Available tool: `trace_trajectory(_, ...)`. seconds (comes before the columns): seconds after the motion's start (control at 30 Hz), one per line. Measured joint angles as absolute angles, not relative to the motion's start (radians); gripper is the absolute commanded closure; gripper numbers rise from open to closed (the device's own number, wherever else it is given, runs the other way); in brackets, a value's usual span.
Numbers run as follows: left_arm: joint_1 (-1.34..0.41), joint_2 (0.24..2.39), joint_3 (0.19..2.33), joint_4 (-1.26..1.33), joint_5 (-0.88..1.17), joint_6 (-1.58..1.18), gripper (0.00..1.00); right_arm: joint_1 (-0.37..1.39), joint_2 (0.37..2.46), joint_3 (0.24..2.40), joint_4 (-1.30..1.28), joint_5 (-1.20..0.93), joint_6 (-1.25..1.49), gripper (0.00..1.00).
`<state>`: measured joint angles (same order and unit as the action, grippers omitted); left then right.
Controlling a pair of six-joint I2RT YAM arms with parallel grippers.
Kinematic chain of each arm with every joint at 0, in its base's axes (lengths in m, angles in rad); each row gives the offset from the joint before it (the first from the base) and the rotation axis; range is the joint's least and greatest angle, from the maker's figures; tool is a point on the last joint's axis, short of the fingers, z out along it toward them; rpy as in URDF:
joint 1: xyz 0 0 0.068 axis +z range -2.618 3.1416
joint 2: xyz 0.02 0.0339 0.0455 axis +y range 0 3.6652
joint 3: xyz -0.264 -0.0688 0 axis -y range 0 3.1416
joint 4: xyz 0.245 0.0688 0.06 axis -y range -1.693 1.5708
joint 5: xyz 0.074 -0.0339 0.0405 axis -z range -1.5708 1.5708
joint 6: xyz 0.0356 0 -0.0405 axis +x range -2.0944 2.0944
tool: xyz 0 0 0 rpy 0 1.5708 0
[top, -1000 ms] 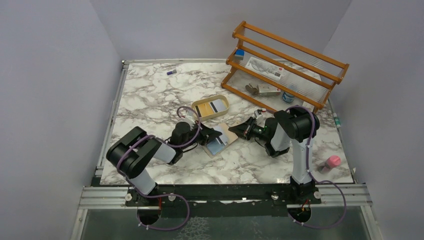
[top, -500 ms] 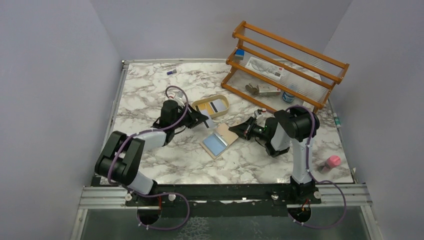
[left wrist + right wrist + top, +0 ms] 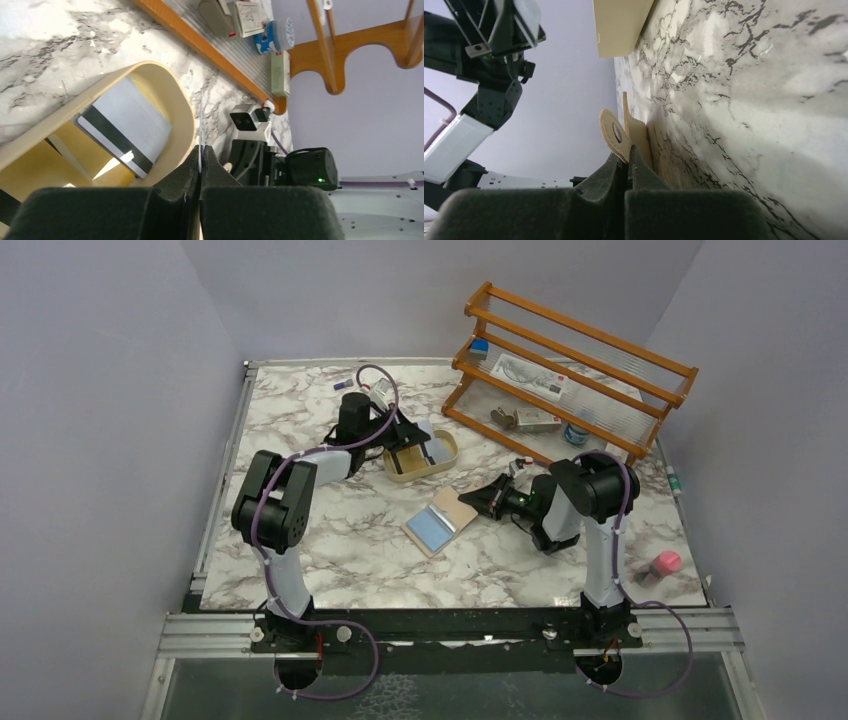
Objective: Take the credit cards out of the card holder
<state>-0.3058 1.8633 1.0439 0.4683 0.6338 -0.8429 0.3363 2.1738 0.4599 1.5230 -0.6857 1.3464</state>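
**Left end effector carrying a card above the tray; right end effector anchoring the card holder**

Your left end effector (image 3: 200, 156) is clamped shut on the whitish card (image 3: 200, 125), which the left wrist view is showing edge-on as a thin line rising from between the fingers. Gripping it by one short end is leaving most of the card free to go down into the oval tray (image 3: 165, 85) directly below, judging by the overhead view. A card with a dark stripe (image 3: 132, 117) is already lying flat inside that tray, so the tray appears to be serving as the drop point.

Your right end effector (image 3: 628, 150) is closed on the snap tab (image 3: 614, 132) of the card holder (image 3: 440, 520). The tab is probably being pinched because it is the one part that sticks out past the leather edge, and holding it is pinning the wallet against sliding on the table (image 3: 350, 560).

The card holder is lying open near the middle of the table, just in front of the tray, with the pale blue card (image 3: 430, 527) sitting in its near half. That card is not yet out, so you are roughly midway through the task.

The wooden rack (image 3: 570, 370) is standing at the far right, clear of both arms.
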Motion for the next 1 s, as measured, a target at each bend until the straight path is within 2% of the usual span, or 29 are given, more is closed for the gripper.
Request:
trace_trajectory(0.5,-0.317,2.024,1.135,0.390,0.635,-0.773,1.00,0.329,2.179,0.463,1.524,-0.706,1.347,0.99)
trace_trajectory(1.0,-0.350,2.097,1.200,0.379,0.603,-0.792,1.00,0.329,2.178,0.456,1.524,-0.706,1.346,0.99)
